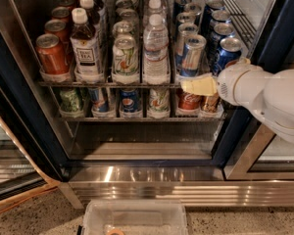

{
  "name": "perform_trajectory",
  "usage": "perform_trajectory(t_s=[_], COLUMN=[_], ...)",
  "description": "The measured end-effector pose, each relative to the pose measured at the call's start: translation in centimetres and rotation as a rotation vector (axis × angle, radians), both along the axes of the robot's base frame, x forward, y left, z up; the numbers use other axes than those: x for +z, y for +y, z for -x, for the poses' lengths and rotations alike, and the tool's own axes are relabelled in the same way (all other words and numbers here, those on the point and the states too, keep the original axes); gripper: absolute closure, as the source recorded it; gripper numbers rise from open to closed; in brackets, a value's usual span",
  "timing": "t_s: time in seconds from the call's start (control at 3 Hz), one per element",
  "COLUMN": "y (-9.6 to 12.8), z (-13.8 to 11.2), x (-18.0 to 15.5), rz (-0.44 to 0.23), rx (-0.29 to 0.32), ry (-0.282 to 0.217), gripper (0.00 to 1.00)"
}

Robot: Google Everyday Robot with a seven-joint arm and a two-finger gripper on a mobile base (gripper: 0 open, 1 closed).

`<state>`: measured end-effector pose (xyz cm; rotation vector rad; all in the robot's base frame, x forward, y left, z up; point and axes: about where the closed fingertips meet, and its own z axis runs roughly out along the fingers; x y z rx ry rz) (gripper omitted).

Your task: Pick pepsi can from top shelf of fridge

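The fridge (pixel 24 116) stands open. At the right front of its top shelf (pixel 108 84) is a dark blue pepsi can (pixel 226 52), with more blue cans lined up behind it. My gripper (pixel 198 85), yellowish at the tip of a white arm (pixel 264 94), hovers at the shelf's front edge. It sits just below the slim silver-and-blue can (pixel 192 56) and down-left of the pepsi can, holding nothing that I can see.
The top shelf also carries an orange-red soda can (pixel 51 55), a tea bottle (pixel 85 43), a green-white can (pixel 125 56) and a water bottle (pixel 156 48). The lower rack (pixel 137 119) holds more cans. A clear plastic bin (pixel 134 217) lies on the floor before the steel base strip (pixel 152 180).
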<state>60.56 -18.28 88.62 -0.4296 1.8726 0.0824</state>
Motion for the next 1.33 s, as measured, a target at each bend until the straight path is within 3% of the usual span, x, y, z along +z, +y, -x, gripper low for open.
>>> perform_trajectory(t_s=[0.33,1.33], y=[-1.3,-2.9], z=[-3.4,-1.8], x=[0.1,0.6], rz=[-0.003,0.017], rx=[-0.063,-0.09], ry=[-0.027,-0.032], gripper=[0.0,0.0])
